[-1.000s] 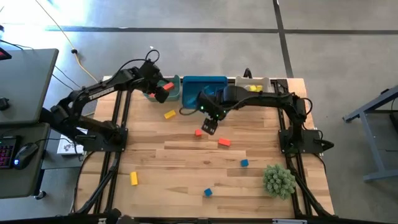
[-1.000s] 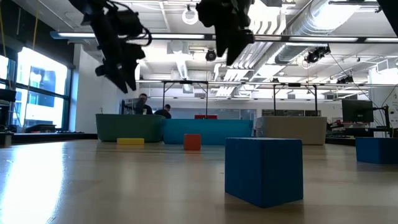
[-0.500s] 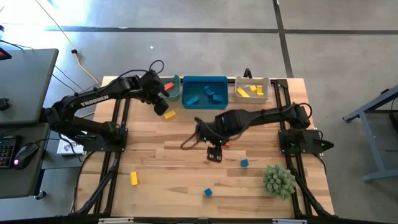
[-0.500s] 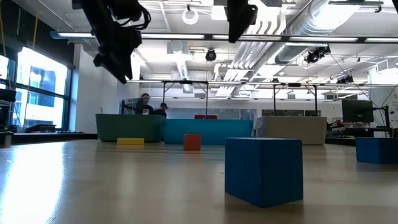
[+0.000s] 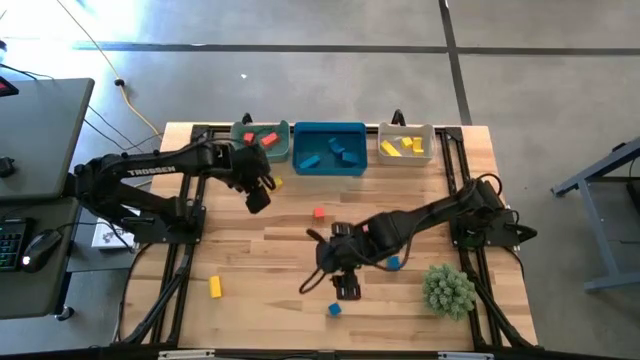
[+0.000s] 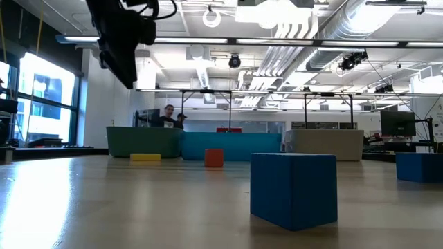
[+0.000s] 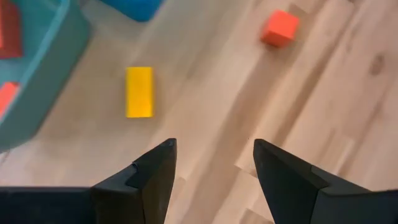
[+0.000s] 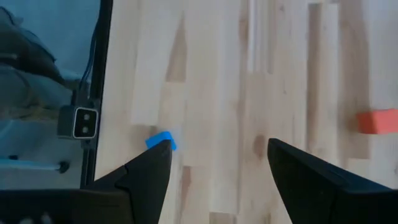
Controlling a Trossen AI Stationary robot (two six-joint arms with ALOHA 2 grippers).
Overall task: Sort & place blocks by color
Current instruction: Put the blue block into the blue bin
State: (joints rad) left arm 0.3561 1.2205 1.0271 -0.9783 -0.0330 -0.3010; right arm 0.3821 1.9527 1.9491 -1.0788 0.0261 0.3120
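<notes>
My left gripper hangs open above the table, just near of the yellow bar that lies flat in front of the green bin. A red cube lies to its right. My right gripper is open and empty over the table's near middle. A blue cube lies just beyond its fingertips, also seen as the blue cube from above. Another blue cube and a yellow bar lie loose on the wood. A red block shows farther off.
Three bins stand along the far edge: the green bin with red blocks, the blue bin with blue blocks, and the beige bin with yellow blocks. A spiky green plant ball sits at the near right. People move in the room behind.
My left gripper has come from over the green bin toward the near edge and now hangs by the yellow bar. My right gripper has swept from in front of the blue bin toward the near edge, stopping close to the near blue cube. No block on the table has moved.
</notes>
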